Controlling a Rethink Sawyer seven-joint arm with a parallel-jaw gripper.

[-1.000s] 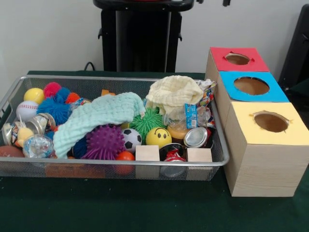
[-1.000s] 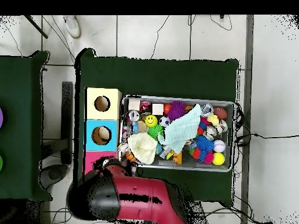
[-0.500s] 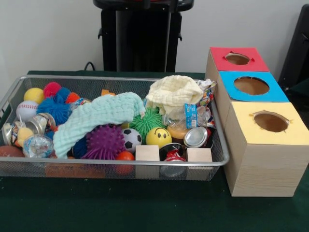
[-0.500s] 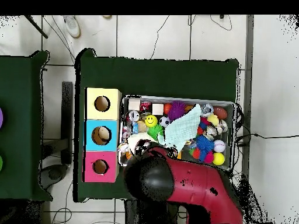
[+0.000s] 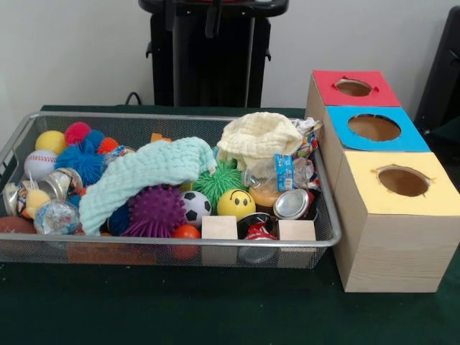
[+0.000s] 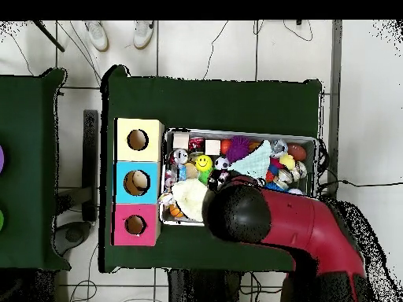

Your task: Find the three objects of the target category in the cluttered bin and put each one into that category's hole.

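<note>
While the red arm [image 6: 307,228] hung over the bin [image 5: 172,244] toward its 5 o'clock corner, gripper tips [image 5: 192,16] showed at 12 o'clock, spread unclear; the boxes [image 5: 384,180] stood clear at 9 o'clock.

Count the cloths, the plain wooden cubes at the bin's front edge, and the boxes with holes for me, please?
Cloths: 2, the mint cloth and the cream cloth
Plain wooden cubes at the front edge of the bin: 2, the left cube and the right cube
Boxes with holes: 3, the red box, the blue box and the yellow box
Total: 7
</note>
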